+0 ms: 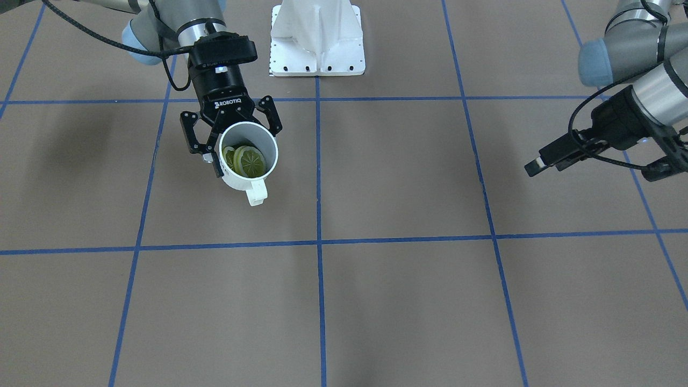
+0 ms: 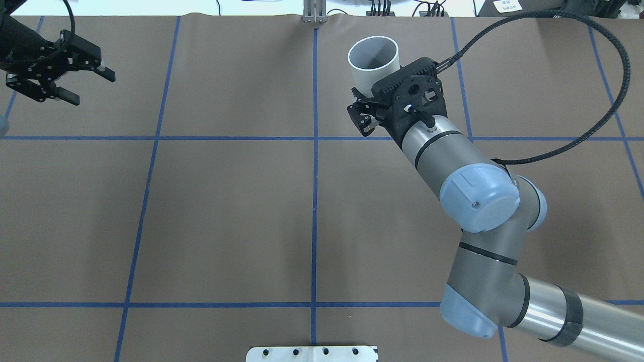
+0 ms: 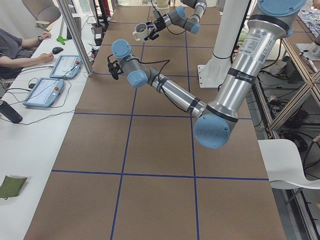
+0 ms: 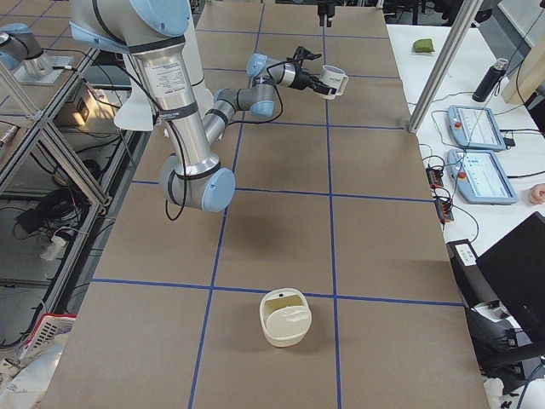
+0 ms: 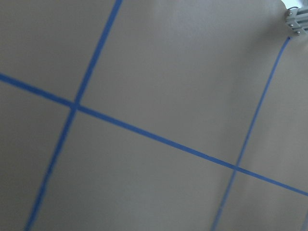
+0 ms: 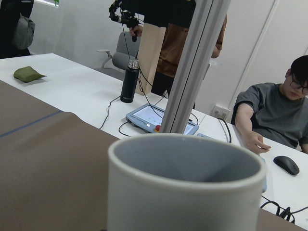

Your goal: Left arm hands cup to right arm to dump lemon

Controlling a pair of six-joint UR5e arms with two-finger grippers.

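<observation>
Brown gridded table (image 1: 403,301) | right gripper (image 1: 247,150) clasps cup (image 1: 239,181), lemon slices (image 1: 250,161) inside | left gripper (image 2: 90,88) spread wide

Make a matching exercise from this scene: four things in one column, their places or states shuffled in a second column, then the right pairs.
Things
1. cup
2. lemon slices
3. left gripper
4. cream bin

Places or states
A. open, holding nothing
B. standing on the table, away from both grippers
C. clamped in the right gripper, off the table
D. lying inside the cup

Pairs: 1-C, 2-D, 3-A, 4-B
</observation>
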